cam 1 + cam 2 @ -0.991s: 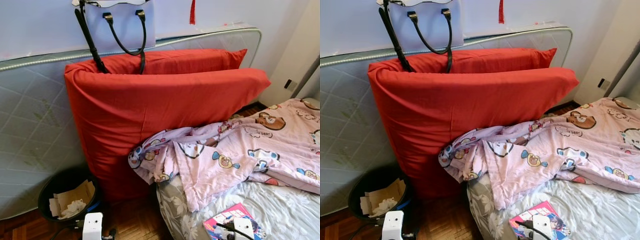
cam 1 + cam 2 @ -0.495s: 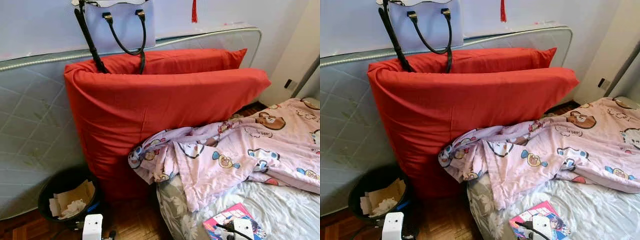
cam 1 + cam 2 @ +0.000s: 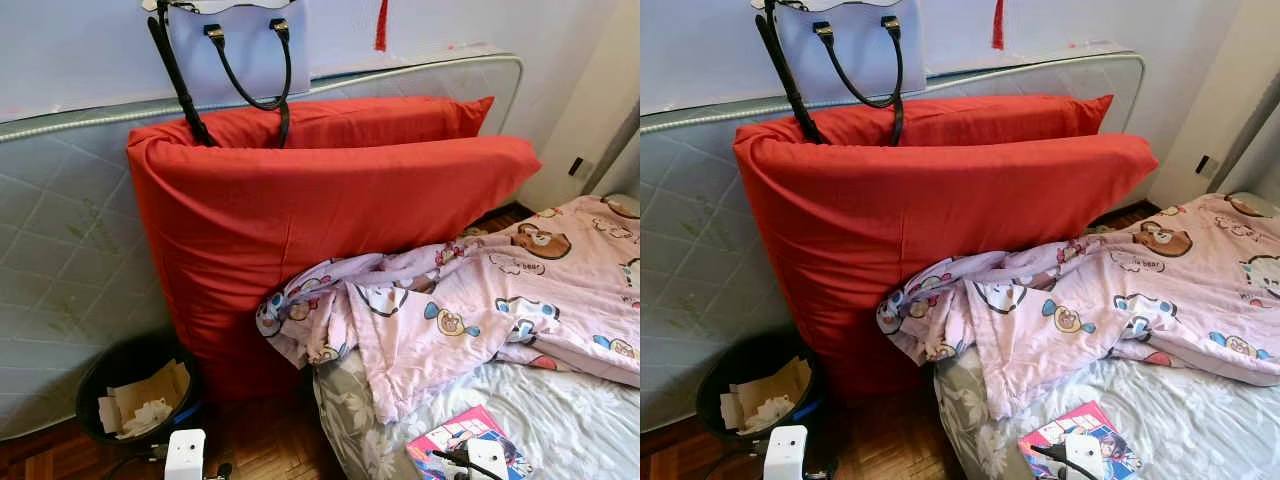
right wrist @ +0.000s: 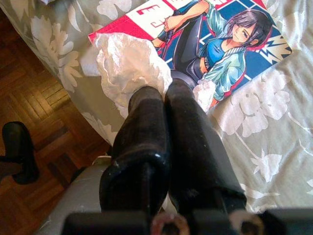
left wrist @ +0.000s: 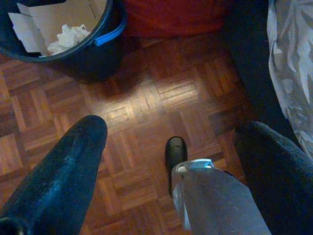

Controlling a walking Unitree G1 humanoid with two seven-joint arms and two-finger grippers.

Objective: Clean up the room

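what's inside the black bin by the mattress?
The black bin holds flattened cardboard pieces and crumpled white paper. Anything beneath them, and the bin's bottom, is covered. The open left gripper hangs above the wooden floor beside it.

Folded red mattress; pink cartoon-print blanket (image 3: 470, 300); grey floral bedsheet (image 4: 254, 132); black bin (image 3: 135, 390); brown parquet floor (image 5: 156, 103).
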